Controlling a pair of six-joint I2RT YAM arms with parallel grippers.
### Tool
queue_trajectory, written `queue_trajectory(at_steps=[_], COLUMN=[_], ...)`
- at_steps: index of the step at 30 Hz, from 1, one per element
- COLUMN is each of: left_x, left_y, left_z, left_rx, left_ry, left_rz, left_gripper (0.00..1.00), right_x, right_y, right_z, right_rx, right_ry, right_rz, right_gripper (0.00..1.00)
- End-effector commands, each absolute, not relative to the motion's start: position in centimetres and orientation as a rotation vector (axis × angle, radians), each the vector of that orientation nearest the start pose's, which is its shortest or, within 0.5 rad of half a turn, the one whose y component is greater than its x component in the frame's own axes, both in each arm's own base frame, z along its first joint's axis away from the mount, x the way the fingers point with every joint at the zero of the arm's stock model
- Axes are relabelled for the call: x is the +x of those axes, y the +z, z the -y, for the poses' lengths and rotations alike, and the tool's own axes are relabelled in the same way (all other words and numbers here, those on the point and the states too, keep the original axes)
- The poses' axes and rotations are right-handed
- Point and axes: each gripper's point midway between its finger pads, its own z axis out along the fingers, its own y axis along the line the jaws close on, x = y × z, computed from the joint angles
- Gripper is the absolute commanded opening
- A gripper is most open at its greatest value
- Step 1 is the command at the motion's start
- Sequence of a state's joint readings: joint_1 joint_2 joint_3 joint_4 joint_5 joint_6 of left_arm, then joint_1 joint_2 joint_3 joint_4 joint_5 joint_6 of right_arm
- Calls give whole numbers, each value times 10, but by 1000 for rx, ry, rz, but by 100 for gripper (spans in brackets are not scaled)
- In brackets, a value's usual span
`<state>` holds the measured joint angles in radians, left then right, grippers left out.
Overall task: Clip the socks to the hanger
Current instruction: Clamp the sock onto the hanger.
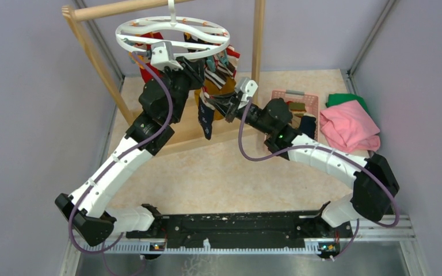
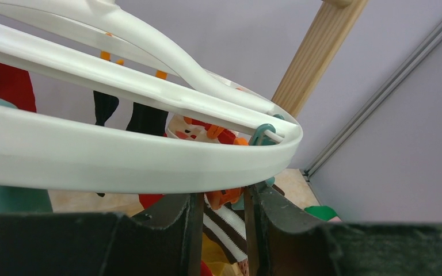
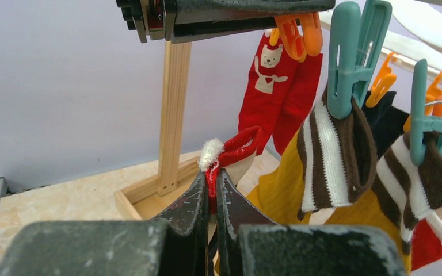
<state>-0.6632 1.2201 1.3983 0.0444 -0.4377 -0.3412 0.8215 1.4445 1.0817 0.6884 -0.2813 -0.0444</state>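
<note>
Sock point(image 3: 233, 150) cuff up, hanging lengthwise down, pinched in right tool point(image 3: 213, 174)

Beige marbled tabletop point(image 1: 224, 172) w/ wooden rack base point(image 1: 184, 144), pink basket point(image 1: 293, 92), pink cloth point(image 1: 348, 127), prob. green cloth point(image 1: 345, 99) behind.

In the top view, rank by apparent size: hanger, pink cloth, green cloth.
The hanger, though it hangs nearer the camera; then pink cloth; then green cloth, partly hidden under the pink one.
</note>
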Motion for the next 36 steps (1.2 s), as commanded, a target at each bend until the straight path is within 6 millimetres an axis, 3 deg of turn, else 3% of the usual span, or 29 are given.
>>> queue_trajectory(at_steps=[1,10,20,36], left_x=[346,344,344,344], left_y=[501,500,498,494], left_z=[193,193,195,197], left_rx=[-168,-167,-167,-166], left_ry=[-583,-590,-604,-613], left_rz=[-1321,-1323,-1330,-1339], left_gripper=[22,21,21,21], right_x=[296,295,306,306], right_y=[418,426,439,459], right_z=[-383,-375,-364,-371], right_rx=[-772,-804,-760,-769], right_ry=[785,708,735,774], right_rz=[-945,-840,-819,-767], right_gripper=[0,0,0,0])
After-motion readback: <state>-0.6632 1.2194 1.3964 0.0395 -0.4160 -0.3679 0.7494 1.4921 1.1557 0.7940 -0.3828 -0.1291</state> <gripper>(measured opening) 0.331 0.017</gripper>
